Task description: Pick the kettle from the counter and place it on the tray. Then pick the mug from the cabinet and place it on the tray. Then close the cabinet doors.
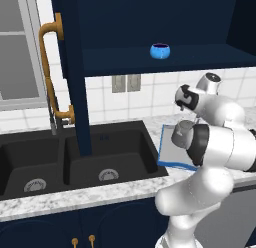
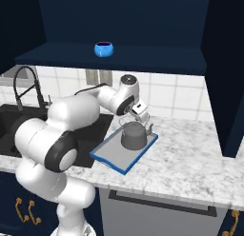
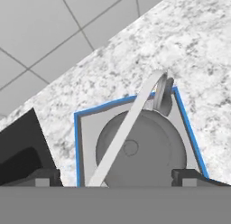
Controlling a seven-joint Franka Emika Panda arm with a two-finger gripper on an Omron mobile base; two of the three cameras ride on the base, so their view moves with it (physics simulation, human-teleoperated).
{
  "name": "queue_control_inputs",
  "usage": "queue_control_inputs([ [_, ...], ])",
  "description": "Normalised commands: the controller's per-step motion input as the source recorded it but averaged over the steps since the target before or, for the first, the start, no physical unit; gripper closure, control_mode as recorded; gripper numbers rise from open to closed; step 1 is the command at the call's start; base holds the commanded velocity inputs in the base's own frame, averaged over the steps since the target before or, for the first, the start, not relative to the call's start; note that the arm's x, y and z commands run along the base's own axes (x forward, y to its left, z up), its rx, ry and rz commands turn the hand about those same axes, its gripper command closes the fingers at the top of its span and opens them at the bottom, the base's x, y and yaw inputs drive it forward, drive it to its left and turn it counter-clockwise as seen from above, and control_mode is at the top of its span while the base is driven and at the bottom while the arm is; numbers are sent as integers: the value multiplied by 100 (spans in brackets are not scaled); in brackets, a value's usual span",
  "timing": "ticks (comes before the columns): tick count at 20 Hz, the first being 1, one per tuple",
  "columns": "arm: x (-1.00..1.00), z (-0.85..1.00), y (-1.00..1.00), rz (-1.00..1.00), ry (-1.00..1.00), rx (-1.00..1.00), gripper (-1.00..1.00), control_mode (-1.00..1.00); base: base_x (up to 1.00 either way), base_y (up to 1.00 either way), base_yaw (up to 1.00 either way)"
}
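The kettle (image 2: 133, 136) sits on the tray (image 2: 110, 158), which lies on the bench (image 2: 190, 154) just right of the black sink (image 1: 75, 159). The hand (image 2: 141, 117) hovers directly above the kettle, jaws spread wide and gripping nothing; in the hand view its 2 tips stand either side of the kettle's arched wire handle (image 3: 128, 128) without touching it.

The mug (image 2: 104, 49) stands on the shelf (image 1: 165, 59) inside the cabinet, well above the tray, with both doors open. It looks small, rigid and probably light, with a smooth rounded wall that could slip under a loose pinch. Its little handle cannot be made out here, so gripping across the rim, 1 finger inside and 1 outside, seems the safer hold.
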Motion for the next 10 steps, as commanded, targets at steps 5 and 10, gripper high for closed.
queue_control_inputs([
  [5, -66, 61, 22, 10, -8, -8, -100, -100, 0, 0, 0],
  [10, -58, 69, 29, 27, -10, -23, -100, -100, 0, 0, 0],
])
